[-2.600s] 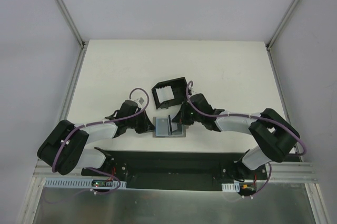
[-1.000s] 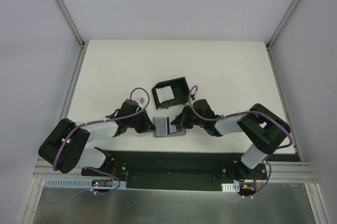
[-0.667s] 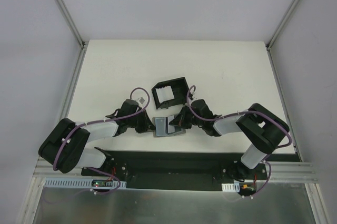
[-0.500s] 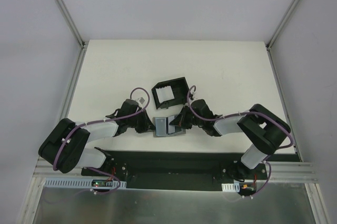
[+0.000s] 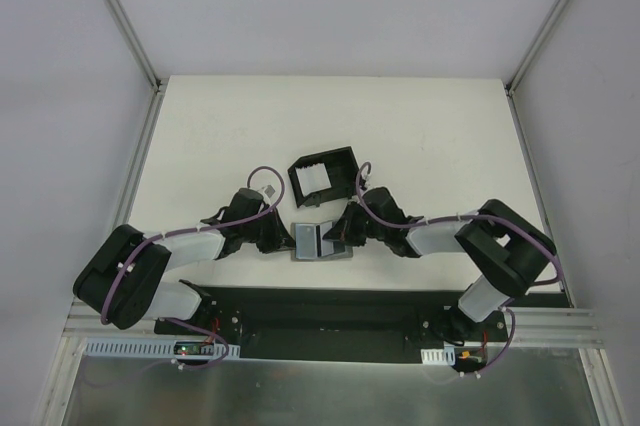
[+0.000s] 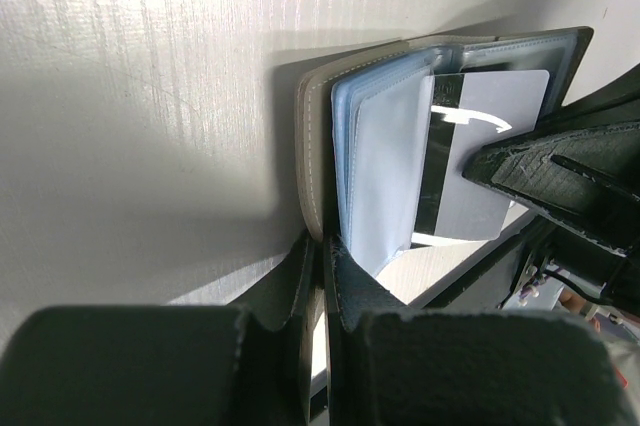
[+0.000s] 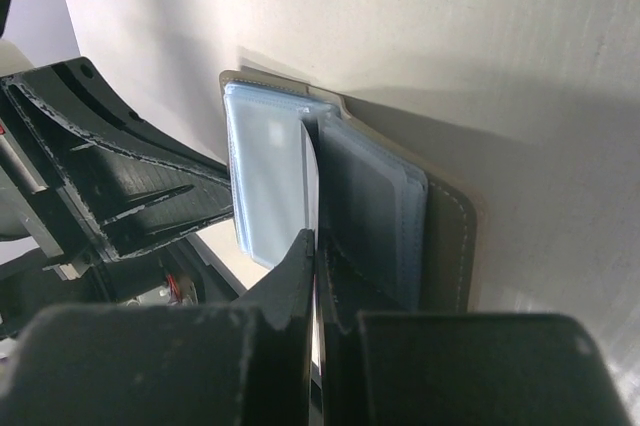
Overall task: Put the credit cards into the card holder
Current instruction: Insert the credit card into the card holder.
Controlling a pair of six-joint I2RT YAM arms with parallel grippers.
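From above, both tool tips crowd over the grey stitched wallet [image 5: 322, 243], so what they hold cannot be seen there. The wrist views are needed, and each shows its own fingers as blurred dark shapes at the bottom edge.

The left tool [image 5: 283, 238] [image 6: 322, 251] is pressed together on the edge of the wallet's grey cover, holding it open on the worktop. The right tool [image 5: 337, 236] [image 7: 315, 246] is clamped on a thin pale card with a black magnetic stripe [image 6: 500, 96], partly out of a clear plastic sleeve. Only the card's back shows, with a curved white arrow on it. In the right wrist view it is edge-on, a thin pale line [image 7: 311, 171]. Whether the bluish sleeves hold more cards I cannot tell.

The black plastic open-topped card holder [image 5: 340, 158] lies just beyond the wallet, apart from it, and something flat and white lies inside it.

The worktop [image 5: 420, 136] is matt white with a faint grain. Plain pale grey walls enclose it, with aluminium posts [image 5: 122, 16] at the corners. A black base plate [image 5: 330, 311] carries the arms at the near edge, and purple cables [image 5: 262, 173] loop along them. A small white tag [image 5: 268, 189] on the left arm has a dark mark too small to read.
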